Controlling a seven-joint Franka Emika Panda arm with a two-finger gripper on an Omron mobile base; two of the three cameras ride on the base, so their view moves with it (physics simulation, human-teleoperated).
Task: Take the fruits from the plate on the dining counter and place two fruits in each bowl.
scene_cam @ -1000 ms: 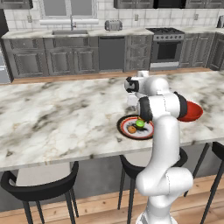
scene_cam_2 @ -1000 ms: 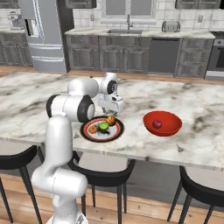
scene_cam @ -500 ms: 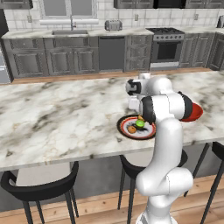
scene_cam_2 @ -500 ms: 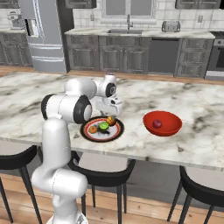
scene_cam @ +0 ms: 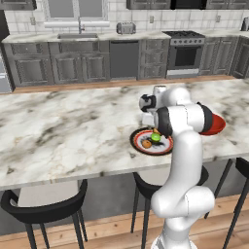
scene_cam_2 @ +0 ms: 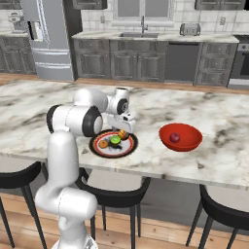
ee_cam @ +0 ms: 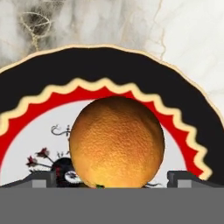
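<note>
Orange fruit (ee_cam: 117,142), round and dimpled, sits on the glossy plate (ee_cam: 109,70) between spread fingers (ee_cam: 188,178).

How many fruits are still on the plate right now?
3: an orange under the open gripper, a green fruit mid-plate, a smaller orange beside it. Others may be hidden.

Three fruits (scene_cam_2: 115,140) on the plate (scene_cam_2: 99,151), one in the bowl (scene_cam_2: 181,136) beside.

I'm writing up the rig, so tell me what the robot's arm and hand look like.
A glossy white arm of rounded tubular links, with dark grey bands at the joints. The boxy white hand has a round black cap on its side and two small dark grey finger tips.
</note>
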